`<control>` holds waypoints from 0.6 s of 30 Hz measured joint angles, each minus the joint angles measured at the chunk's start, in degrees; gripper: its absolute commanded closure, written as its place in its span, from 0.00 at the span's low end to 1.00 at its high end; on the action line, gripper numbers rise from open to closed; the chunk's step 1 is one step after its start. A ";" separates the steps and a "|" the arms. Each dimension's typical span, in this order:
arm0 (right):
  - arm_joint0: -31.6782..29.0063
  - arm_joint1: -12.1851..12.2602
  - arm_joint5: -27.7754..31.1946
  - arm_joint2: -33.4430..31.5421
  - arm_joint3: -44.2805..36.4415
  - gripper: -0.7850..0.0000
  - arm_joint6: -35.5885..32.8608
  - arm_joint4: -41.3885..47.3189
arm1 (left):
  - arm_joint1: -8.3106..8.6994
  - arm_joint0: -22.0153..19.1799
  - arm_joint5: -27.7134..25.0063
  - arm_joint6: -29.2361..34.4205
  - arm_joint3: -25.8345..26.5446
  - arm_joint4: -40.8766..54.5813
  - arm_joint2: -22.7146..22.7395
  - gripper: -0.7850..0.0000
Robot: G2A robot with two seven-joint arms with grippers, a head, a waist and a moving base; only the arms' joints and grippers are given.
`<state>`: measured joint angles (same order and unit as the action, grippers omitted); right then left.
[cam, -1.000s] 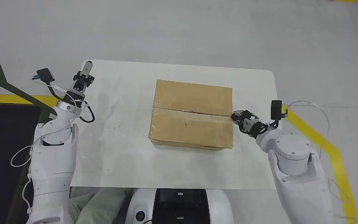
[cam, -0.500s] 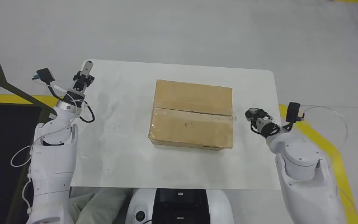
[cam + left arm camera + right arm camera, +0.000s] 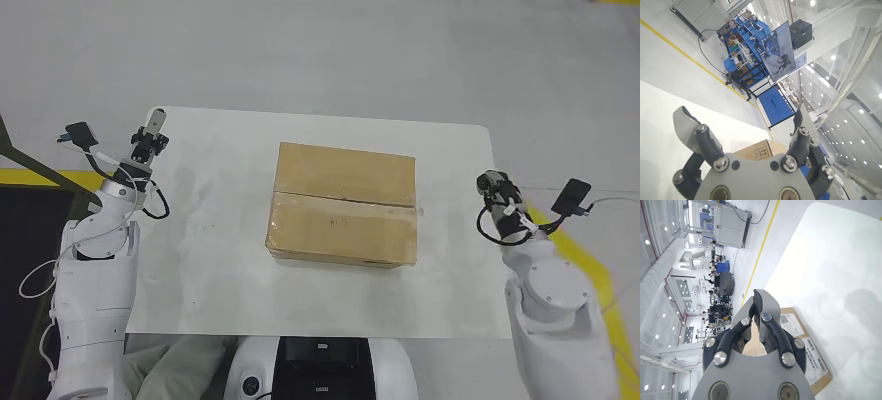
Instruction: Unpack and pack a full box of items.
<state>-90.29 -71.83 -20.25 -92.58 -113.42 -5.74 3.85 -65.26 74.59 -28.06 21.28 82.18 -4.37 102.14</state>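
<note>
The closed cardboard box (image 3: 345, 203) lies mid-table (image 3: 210, 260), the right gripper (image 3: 757, 296) near its right end at the table's edge, shut, while the left gripper (image 3: 742, 111) gapes wide and empty at the far-left corner, well apart.

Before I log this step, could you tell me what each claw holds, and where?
Left claw open, empty. Right claw shut; whether it pinches anything cannot be told.

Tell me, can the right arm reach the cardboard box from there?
Probably yes. The right gripper sits close beside the box, off its right end, and nothing stands between them.
</note>
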 measured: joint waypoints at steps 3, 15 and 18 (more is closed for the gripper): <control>0.05 0.05 1.88 -1.36 0.64 0.89 0.14 0.18 | 0.00 0.00 0.00 0.00 0.00 0.00 0.00 0.00; 1.55 0.13 7.21 -3.01 2.52 0.42 0.09 -0.82 | 0.00 0.00 0.00 0.00 0.00 0.00 0.00 0.00; 1.54 0.13 7.19 -3.01 2.51 0.27 0.09 -0.82 | 0.00 0.00 0.00 0.00 0.00 0.00 0.00 0.00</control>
<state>-88.76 -71.70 -13.07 -95.59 -110.91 -5.65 3.03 -65.26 74.59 -28.06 21.28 82.18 -4.37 102.14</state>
